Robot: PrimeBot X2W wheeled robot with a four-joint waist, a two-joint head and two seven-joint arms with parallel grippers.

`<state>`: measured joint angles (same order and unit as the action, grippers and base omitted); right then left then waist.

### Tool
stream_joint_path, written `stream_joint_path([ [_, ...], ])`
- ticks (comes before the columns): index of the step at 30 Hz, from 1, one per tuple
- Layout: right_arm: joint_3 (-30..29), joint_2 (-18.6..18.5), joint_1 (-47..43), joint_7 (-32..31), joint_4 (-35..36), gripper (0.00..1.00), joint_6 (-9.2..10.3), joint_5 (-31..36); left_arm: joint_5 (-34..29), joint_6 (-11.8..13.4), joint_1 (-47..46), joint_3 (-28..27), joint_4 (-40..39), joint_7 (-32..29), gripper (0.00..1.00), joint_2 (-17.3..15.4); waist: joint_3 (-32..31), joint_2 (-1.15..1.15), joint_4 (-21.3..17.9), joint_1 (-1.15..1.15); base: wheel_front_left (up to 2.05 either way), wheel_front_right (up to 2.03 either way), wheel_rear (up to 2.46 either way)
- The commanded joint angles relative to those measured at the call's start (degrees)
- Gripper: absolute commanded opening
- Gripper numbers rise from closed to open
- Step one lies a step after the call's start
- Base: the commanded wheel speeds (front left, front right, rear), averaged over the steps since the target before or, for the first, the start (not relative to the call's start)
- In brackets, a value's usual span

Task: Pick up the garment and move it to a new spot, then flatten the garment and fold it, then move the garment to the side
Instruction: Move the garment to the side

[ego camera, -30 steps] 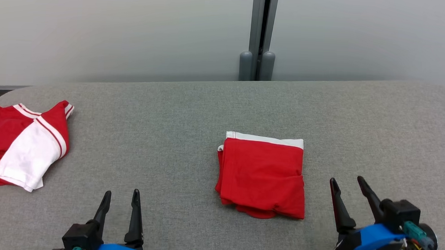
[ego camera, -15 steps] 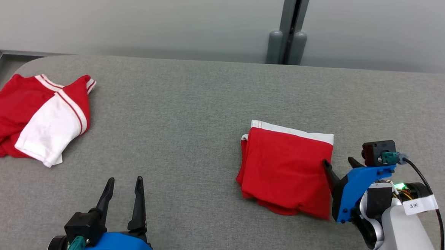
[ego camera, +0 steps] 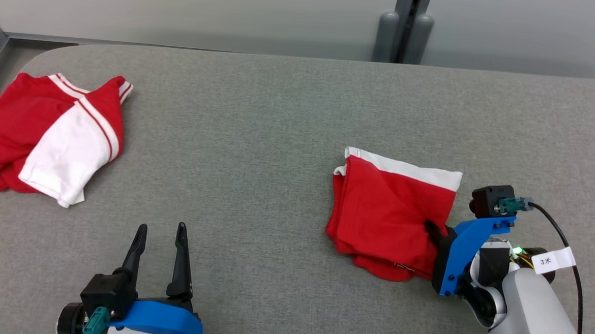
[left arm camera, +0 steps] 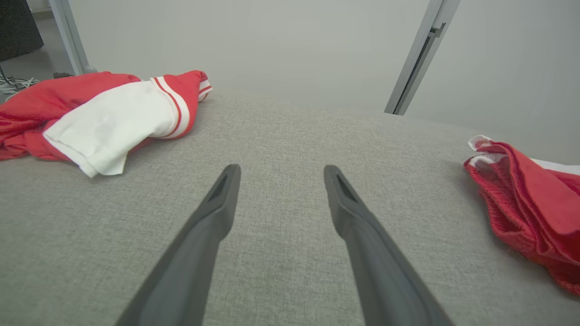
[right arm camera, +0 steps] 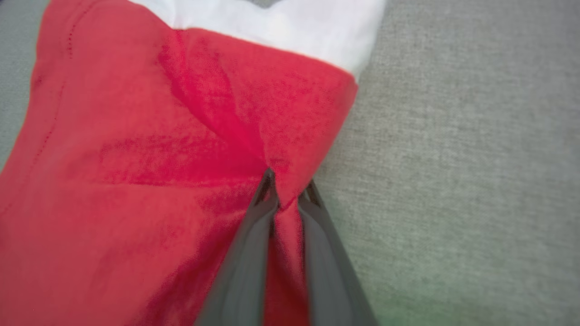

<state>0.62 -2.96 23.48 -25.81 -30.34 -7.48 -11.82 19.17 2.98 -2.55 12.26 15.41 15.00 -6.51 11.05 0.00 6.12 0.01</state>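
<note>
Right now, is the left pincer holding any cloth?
No, the left pincer stands open above the grey table, with no cloth in it.

Soft, even light came from overhead, with no glare on the grey counter (ego camera: 280,110). Shadows were faint: a thin dark rim under the garment (ego camera: 387,212) and a smudge beside the left hand (ego camera: 162,226). The head view was crisp. The left wrist view bowed at its edges, the post (left arm camera: 417,59) leaning. The right wrist view was soft, weave smeared, the right hand (right arm camera: 290,181) a blurred wedge, and a green cast lay along the bottom edge.
</note>
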Motion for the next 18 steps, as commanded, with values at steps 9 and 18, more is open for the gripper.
stream_joint_path([
  [9, -0.46, -3.78, 3.31, 6.46, 1.78, 0.0, -0.02, 0.17, -2.96, -1.47, -2.85, 0.99, -4.26, 0.22, 1.0, -0.49, 3.67, 0.0, -9.15, -0.01, 0.0, 0.0, 0.0],
  [18, -3.1, -6.48, 4.14, 10.22, 3.3, 0.0, -0.02, -1.13, -5.76, -2.32, -5.67, 3.77, -9.84, -3.06, 1.0, -2.88, 8.95, 0.0, -23.25, -0.01, 0.0, 0.0, 0.0],
])
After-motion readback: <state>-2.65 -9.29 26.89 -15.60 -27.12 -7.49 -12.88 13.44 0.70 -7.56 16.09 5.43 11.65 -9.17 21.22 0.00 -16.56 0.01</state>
